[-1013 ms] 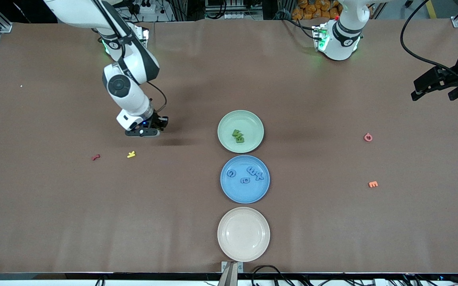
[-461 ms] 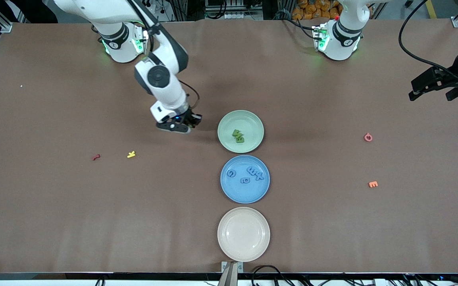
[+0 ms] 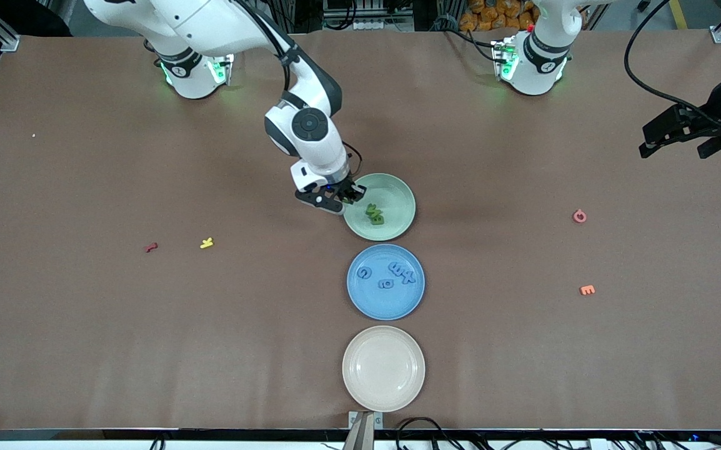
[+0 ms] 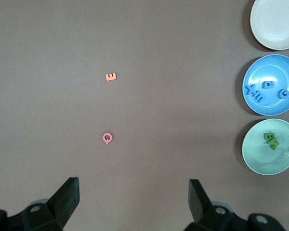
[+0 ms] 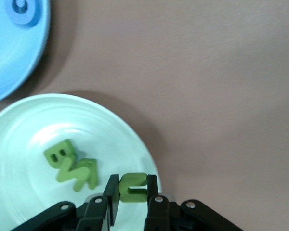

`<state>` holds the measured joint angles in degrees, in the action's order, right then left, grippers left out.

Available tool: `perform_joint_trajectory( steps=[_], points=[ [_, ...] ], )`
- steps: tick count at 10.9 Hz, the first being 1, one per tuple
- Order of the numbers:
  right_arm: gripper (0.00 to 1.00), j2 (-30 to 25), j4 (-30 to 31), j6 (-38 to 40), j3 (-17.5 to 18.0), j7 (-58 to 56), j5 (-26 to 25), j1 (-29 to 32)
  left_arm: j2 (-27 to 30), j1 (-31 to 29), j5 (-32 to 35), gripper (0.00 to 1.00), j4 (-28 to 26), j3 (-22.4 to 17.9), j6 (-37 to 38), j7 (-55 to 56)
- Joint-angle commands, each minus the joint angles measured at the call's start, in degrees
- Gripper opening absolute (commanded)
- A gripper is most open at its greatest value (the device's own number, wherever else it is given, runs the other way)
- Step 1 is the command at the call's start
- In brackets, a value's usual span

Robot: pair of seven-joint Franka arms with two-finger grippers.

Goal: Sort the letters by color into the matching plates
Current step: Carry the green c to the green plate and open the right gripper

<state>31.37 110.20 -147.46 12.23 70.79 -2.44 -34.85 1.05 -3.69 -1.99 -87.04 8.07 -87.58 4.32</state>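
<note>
My right gripper (image 3: 338, 199) is shut on a green letter (image 5: 133, 186) and holds it over the edge of the mint green plate (image 3: 398, 187), on the side toward the right arm's end. Two green letters (image 3: 374, 214) lie in that plate; they also show in the right wrist view (image 5: 71, 165). The blue plate (image 3: 358, 297) holds several blue letters (image 3: 401, 274). The cream plate (image 3: 383, 369) is nearest the front camera. My left gripper (image 4: 133, 192) is open and empty, high over the left arm's end of the table; it waits.
A pink letter (image 3: 579, 216) and an orange letter (image 3: 586, 289) lie toward the left arm's end. A red letter (image 3: 151, 247) and a yellow letter (image 3: 207, 243) lie toward the right arm's end.
My right gripper has carried the green letter from above the yellow letter's area across to the mint green plate's edge. The left arm has barely shifted.
</note>
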Motion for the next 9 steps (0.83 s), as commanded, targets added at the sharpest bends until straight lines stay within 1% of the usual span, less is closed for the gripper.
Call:
perform_joint_trajectory(
  steps=[1,3,7,8,9],
  points=[
    [0.0,5.79,-8.94,1.21,-2.3,7.5,-0.54,-4.34,0.19,-0.35,0.84,1.0,0.29,0.19,0.83,-1.33],
    [0.0,6.86,-10.44,1.21,-2.21,10.76,-0.55,-5.48,0.1,-0.35,0.84,1.0,0.3,0.19,0.83,-1.42],
    [0.0,7.91,-10.98,1.12,-2.12,14.02,-0.99,-6.46,0.1,-0.35,0.84,1.0,0.21,0.19,0.83,-1.42],
    [0.11,7.91,-11.06,1.04,-2.12,14.2,-0.55,-6.46,0.1,-0.35,0.93,1.0,0.21,0.19,0.74,-1.42],
    [0.64,7.91,-11.06,0.95,-2.12,14.29,-0.46,-6.28,0.1,-0.35,1.02,1.0,0.21,0.19,0.74,-1.42]
  ],
)
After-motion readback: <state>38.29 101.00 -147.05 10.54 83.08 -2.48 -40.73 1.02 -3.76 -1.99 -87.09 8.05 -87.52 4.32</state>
